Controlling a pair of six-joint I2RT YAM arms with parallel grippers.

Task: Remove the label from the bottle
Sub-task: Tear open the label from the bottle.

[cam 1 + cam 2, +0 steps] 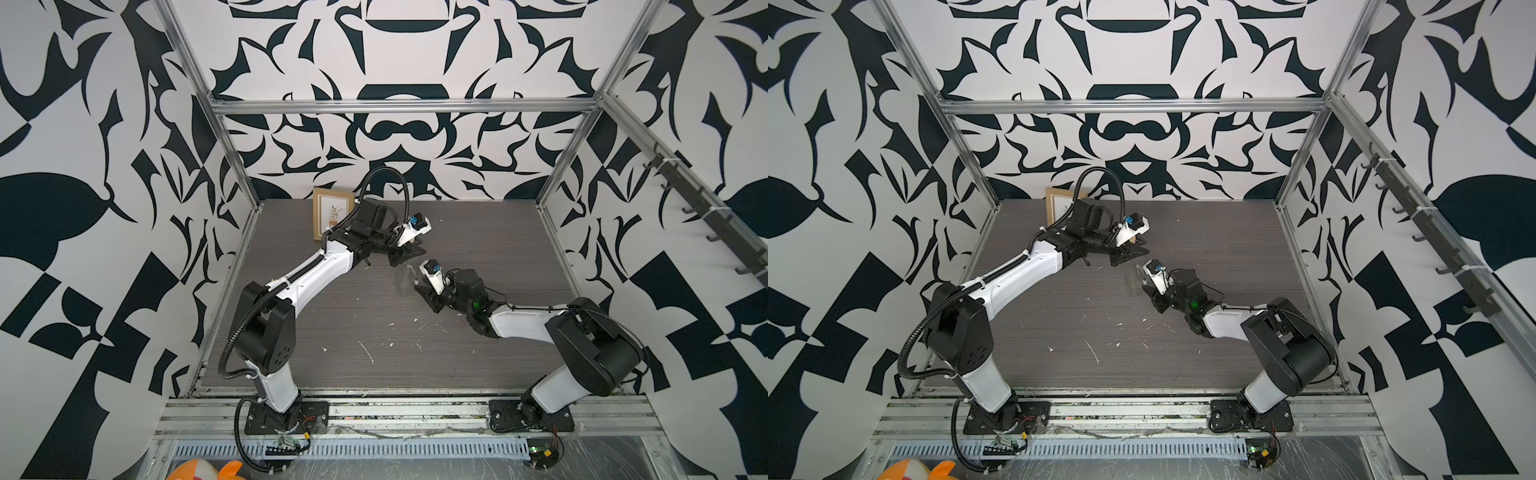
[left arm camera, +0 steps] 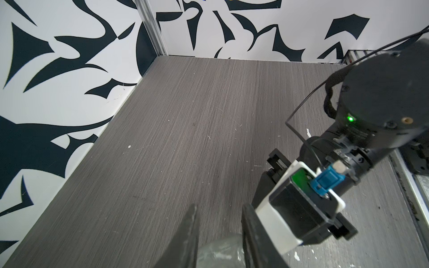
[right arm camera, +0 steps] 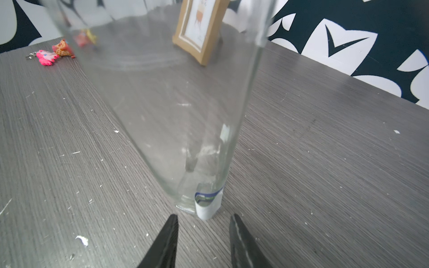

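Observation:
A clear glass bottle [image 1: 402, 282] [image 1: 1133, 279] stands upright on the grey table in both top views. My left gripper [image 1: 409, 251] [image 1: 1129, 251] reaches over it from above and is shut on its upper end, which shows as a greyish glass shoulder [image 2: 220, 251] between the fingers. In the right wrist view the bottle [image 3: 176, 111] fills the middle. A small whitish label [image 3: 207, 206] with a blue edge wraps its base. My right gripper [image 3: 204, 216] [image 1: 424, 291] is low at the table, open, with its tips just short of the label.
A wooden picture frame [image 1: 330, 212] [image 3: 199, 27] leans at the back wall behind the left arm. Pink and orange keychain toys [image 3: 48, 56] lie farther along the table. White scraps [image 1: 365, 351] are scattered near the front. The right arm's wrist camera [image 2: 301, 208] is close beside the left fingers.

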